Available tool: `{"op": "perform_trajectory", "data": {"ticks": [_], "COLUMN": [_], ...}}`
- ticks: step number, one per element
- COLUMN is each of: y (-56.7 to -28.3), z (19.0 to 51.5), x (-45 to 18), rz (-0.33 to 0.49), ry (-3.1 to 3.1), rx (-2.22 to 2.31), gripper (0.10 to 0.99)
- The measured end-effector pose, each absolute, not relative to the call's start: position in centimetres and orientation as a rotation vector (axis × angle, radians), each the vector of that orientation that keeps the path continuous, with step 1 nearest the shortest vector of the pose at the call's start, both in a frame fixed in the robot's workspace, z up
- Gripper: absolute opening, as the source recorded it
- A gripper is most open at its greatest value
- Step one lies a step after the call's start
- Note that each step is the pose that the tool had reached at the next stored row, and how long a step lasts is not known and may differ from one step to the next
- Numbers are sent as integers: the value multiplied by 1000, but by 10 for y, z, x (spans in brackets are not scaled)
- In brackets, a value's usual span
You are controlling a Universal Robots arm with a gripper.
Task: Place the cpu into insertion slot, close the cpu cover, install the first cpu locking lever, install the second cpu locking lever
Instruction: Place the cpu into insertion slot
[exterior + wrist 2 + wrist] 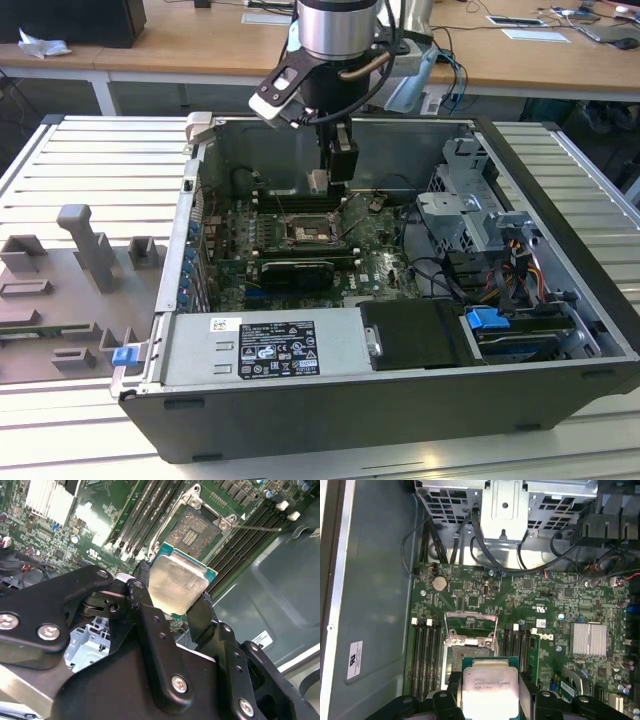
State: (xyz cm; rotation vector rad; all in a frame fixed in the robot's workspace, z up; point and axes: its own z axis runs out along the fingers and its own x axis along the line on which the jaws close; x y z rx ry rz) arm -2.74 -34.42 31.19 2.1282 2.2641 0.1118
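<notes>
The tool point(174, 594) is clamped on two opposite edges of the cpu point(176, 580), holding it above the board. The open socket point(192, 530) lies just ahead, lower down.

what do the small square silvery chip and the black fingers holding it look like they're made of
The small square silvery chip: its top looks like dull, matte metal with a soft sheen, and a green rim suggests a circuit-board base. The black fingers: matte black with a faint sheen. They could be plastic or coated metal; the look leaves it open.
</notes>
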Motion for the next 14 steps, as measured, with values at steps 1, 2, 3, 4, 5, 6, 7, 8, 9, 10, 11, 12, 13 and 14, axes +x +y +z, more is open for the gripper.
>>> {"op": "perform_trajectory", "data": {"ticks": [1,2,3,4,5,6,7,8,9,10,11,12,13,14], "y": [-344,-343,-342,-341,-341,-341,-341,-341,-341,-341,-341,-341,-341,-341], "z": [311,309,306,303,299,297,295,293,292,291,290,290,289,288], "x": [-28,-28,-28,-30,-32,-33,-33,-33,-33,-33,-33,-33,-33,-33], "rz": [111,110,109,108,108,108,108,108,108,108,108,108,108,108], "ry": [2258,2252,2240,2233,2228,2226,2223,2222,2222,2221,2221,2221,2221,2221], "rx": [2135,2142,2154,2162,2166,2169,2172,2173,2173,2173,2173,2173,2173,2173], "gripper": [541,541,541,541,541,541,541,541,541,541,541,541,541,541]}}
